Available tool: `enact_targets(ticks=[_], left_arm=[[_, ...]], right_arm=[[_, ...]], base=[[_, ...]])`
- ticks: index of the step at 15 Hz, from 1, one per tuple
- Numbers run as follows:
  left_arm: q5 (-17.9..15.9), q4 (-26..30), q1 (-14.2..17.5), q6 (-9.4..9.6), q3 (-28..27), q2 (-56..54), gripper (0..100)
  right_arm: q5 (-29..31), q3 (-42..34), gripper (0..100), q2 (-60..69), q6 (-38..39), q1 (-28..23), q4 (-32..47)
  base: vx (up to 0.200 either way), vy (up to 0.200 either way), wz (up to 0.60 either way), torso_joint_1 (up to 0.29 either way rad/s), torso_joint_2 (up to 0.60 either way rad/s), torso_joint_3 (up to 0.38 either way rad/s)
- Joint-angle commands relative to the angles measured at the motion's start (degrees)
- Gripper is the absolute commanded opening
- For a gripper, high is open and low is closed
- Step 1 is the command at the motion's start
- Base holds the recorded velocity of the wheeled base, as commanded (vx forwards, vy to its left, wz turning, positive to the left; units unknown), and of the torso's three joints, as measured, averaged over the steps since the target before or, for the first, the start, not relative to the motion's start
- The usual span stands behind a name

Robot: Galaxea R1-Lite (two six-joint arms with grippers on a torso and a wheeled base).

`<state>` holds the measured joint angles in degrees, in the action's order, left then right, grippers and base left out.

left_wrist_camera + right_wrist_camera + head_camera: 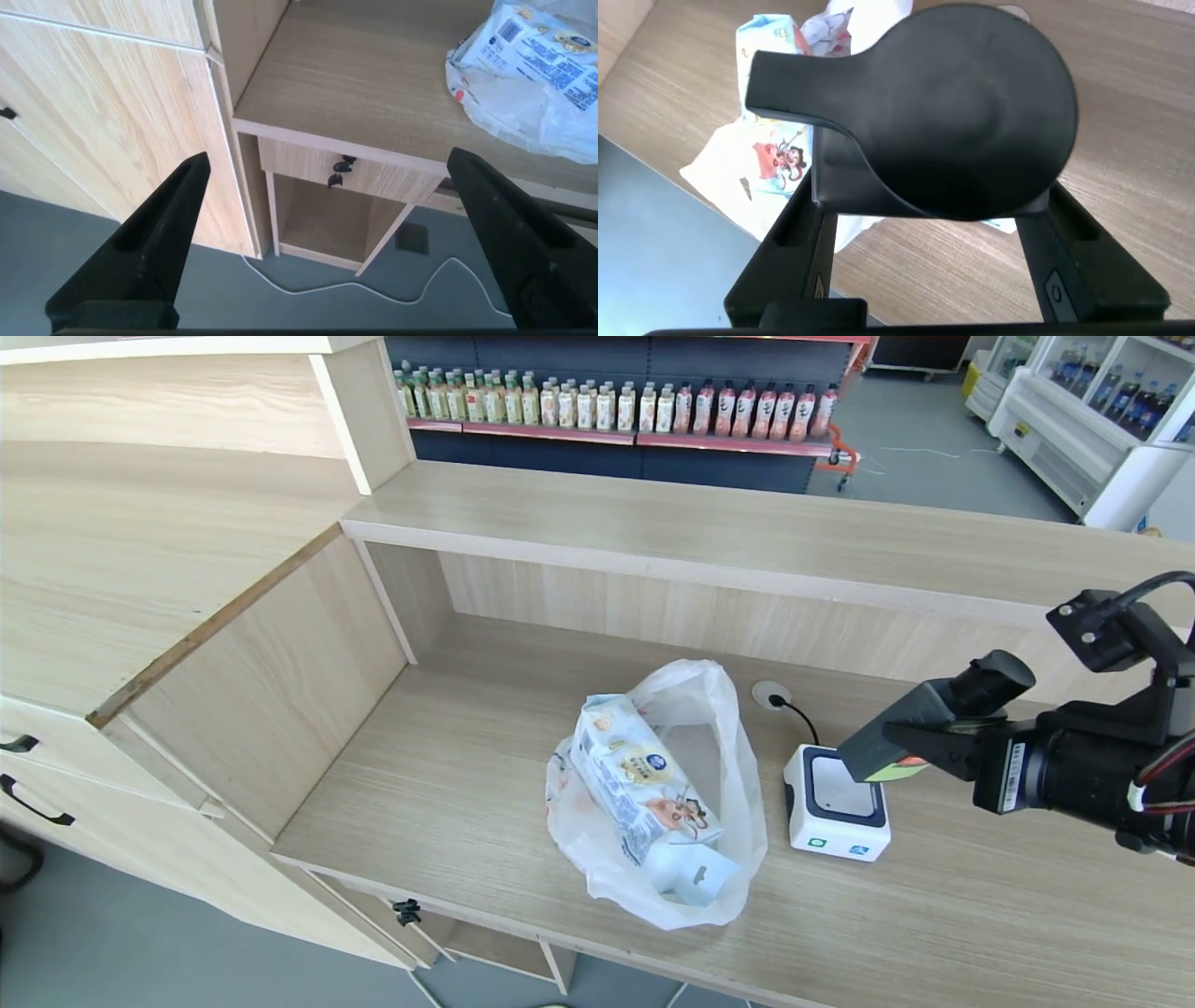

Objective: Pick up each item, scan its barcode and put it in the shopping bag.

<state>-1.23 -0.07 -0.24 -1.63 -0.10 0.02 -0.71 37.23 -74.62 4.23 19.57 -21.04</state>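
One black item [971, 112] in right tool [887, 751] | above scanner [834, 805] | left tool [332, 161] spread

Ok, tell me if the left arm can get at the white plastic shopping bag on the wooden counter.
Probably yes: the left gripper hangs open off the counter, bare wood lies between it and the bag, and the right gripper is over the white scanner beyond.

Looks like a small shop's checkout: wooden counter [448, 784] with a barcode scanner [834, 803], bottled drinks [616, 406] lining shelves [728, 445] behind, drink fridges [1083, 392] beyond.
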Motion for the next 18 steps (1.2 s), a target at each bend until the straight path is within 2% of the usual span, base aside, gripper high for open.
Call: enact_targets(ticks=[1, 7, 9, 11, 12, 14, 18], left_arm=[[0.0, 0.0, 0.0, -0.04, 0.0, 0.0, 100], [0.0, 0.0, -0.1, -0.04, 0.0, 0.0, 100], [0.0, 0.0, -0.1, -0.04, 0.0, 0.0, 100], [0.0, 0.0, 0.0, -0.04, 0.0, 0.0, 100], [0.0, 0.0, 0.0, -0.04, 0.0, 0.0, 100], [0.0, 0.0, 0.0, -0.04, 0.0, 0.0, 100], [0.0, 0.0, 0.0, -0.04, 0.0, 0.0, 100]], right_arm=[[0.0, -0.3, 0, 0.5, -0.3, -0.8, 0.1], [-0.4, -0.9, 0, 1.0, 0.7, -3.3, 0.3], [-0.9, 0.7, 0, -1.8, 8.0, -5.9, 0.4], [-0.5, 2.5, 0, -4.3, 16.3, -8.2, 4.7], [-0.4, 5.5, 0, -5.5, 18.7, -10.9, 11.8], [-0.4, 10.1, 0, -6.9, 19.5, -14.6, 19.5], [-1.1, 16.6, 0, -9.9, 27.5, -17.1, 20.7]], base=[[0.0, 0.0, 0.0, 0.0, 0.0, 0.0], [0.0, 0.0, 0.6, 0.001, 0.0, 0.002], [0.0, 0.0, 0.0, 0.0, 0.0, 0.0], [0.0, 0.0, 0.0, 0.0, 0.0, 0.0], [0.0, 0.0, 0.0, 0.0, 0.0, 0.0], [0.0, 0.0, 0.0, 0.0, 0.0, 0.0], [0.0, 0.0, 0.0, 0.0, 0.0, 0.0]])
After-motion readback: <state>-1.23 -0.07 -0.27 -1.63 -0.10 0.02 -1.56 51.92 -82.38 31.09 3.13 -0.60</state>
